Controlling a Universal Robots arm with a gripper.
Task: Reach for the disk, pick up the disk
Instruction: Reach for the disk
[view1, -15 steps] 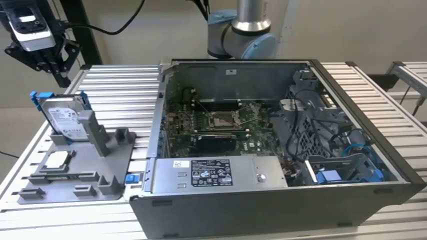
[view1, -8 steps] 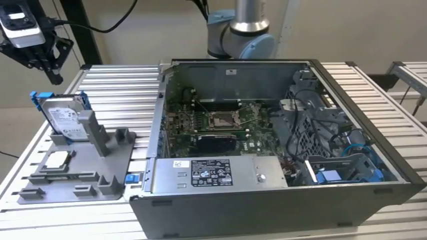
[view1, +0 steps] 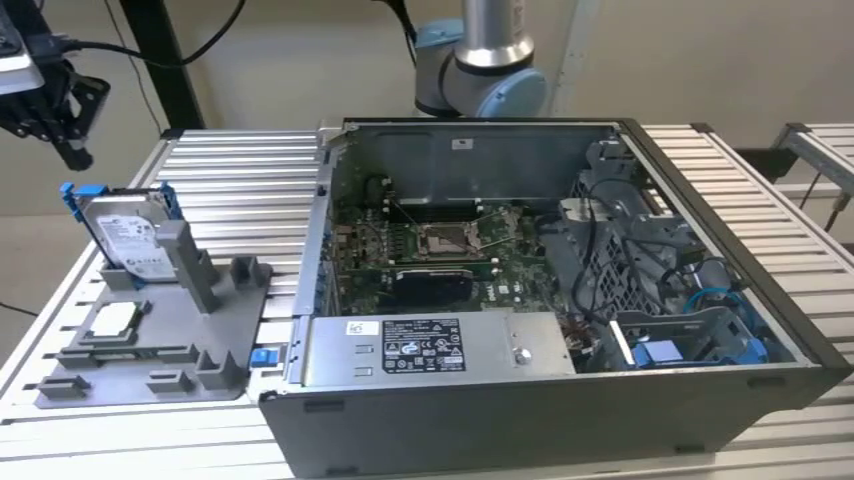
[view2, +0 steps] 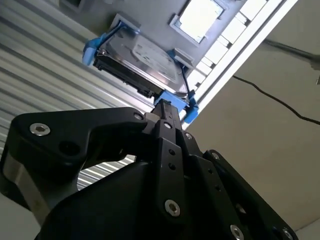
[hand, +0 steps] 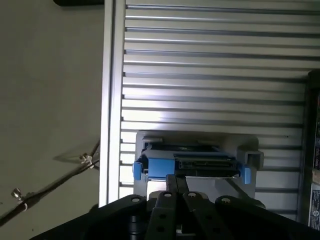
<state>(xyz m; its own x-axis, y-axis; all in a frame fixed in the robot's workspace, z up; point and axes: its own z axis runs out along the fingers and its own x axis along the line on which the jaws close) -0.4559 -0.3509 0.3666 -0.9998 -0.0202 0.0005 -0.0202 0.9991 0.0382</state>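
Reaching gripper (view1: 78, 155): closed narrow, holding nothing; poised above the grey holder (view1: 147, 345), apart from it
Disk (view1: 127, 235): standing on edge in a slot of the grey holder; blue rail (view1: 70, 190) on top
Risk: narrow jaws would likely strike the Disk's top edge and tip it from the grey holder

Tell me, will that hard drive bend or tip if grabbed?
Probably stiff: the hard drive looks metal, framed in blue plastic. Likely heavy for its size. Standing on edge against the grey holder, it might tip if nudged.
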